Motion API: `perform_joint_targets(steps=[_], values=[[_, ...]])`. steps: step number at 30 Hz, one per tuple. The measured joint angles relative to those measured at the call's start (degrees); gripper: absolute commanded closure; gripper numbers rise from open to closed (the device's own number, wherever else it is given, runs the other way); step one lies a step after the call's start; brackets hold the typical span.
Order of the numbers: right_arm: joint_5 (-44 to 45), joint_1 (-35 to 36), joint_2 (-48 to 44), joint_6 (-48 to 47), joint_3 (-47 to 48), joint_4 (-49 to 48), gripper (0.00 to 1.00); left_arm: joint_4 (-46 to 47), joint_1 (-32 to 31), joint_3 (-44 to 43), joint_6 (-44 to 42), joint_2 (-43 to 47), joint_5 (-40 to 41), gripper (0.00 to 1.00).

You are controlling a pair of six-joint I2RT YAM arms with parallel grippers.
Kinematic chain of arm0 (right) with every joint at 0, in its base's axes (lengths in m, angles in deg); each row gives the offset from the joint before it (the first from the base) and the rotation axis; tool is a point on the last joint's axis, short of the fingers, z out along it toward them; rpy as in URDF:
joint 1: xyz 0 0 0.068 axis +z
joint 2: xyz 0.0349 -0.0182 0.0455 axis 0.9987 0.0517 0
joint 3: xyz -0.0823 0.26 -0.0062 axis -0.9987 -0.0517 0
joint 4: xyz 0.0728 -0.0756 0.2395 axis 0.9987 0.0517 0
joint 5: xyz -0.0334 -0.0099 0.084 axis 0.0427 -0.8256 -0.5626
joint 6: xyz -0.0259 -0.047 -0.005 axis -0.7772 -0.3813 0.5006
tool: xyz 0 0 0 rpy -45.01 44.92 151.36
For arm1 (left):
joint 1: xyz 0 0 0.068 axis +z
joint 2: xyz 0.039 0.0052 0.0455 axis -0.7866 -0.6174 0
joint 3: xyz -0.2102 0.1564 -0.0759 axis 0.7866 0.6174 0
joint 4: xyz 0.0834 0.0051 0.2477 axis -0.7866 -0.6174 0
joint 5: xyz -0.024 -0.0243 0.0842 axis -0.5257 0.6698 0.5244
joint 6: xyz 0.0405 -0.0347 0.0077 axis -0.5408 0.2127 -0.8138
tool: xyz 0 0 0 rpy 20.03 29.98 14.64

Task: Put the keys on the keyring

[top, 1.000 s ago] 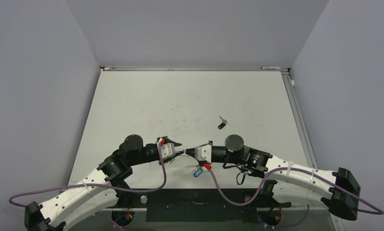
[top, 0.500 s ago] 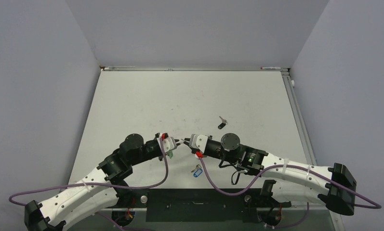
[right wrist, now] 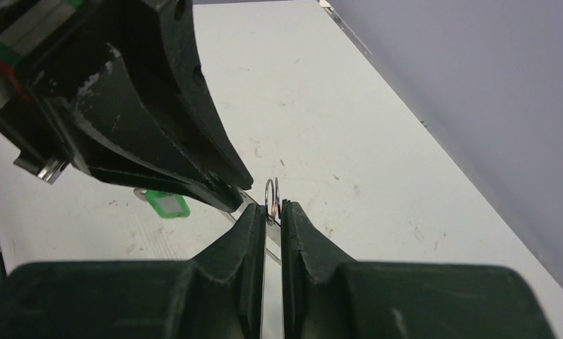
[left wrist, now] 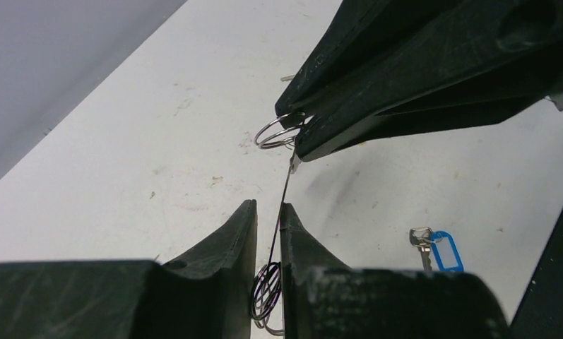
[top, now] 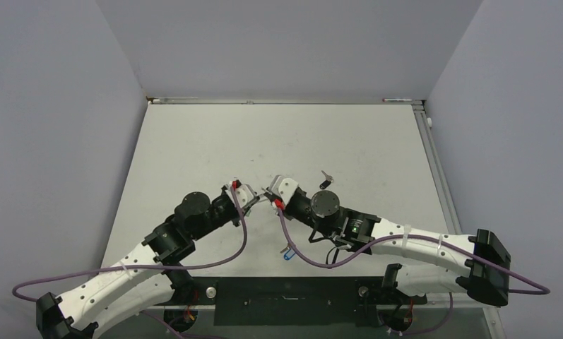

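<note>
My left gripper [top: 254, 200] and right gripper [top: 270, 194] meet tip to tip over the middle of the table. In the left wrist view my left gripper [left wrist: 268, 206] is shut on the thin wire of the keyring [left wrist: 284, 194], with small split rings [left wrist: 268, 296] bunched between its fingers. In the right wrist view my right gripper [right wrist: 268, 208] is shut on the wire beside a small split ring [right wrist: 271, 192], which also shows in the left wrist view [left wrist: 275, 134] touching the wire's end. A green-tagged key [right wrist: 162, 203] hangs under the left gripper.
A blue-tagged key [top: 289, 253] lies on the table near the front edge, under the right arm; it also shows in the left wrist view [left wrist: 437, 248]. A black-headed key [top: 325, 181] lies just right of the grippers. Grey walls enclose the table.
Both grippers have moved together away from the near edge toward the table's middle, staying tip to tip. The blue-tagged key and the black key have not moved.
</note>
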Motion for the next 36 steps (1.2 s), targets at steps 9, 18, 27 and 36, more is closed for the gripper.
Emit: perform_joint_targets(steps=[9,18,27,36], values=[[9.51,-0.26,3.19,9.92,9.92,2.73,0.95,-0.48,1.16,-1.51,2.34,-1.73,14.21,1.0],[12.48,-1.36,6.54,17.16,15.17,0.44,0.95,-4.61,2.01,-1.51,5.01,-3.65,20.09,1.0],[7.32,-7.02,3.37,18.43,1.31,-4.22,0.94,-3.76,2.01,-1.51,4.98,-0.39,18.05,1.0],[8.26,-8.24,2.16,22.58,-2.54,-4.28,0.38,-5.7,2.01,-2.29,11.3,-0.46,22.4,0.54]])
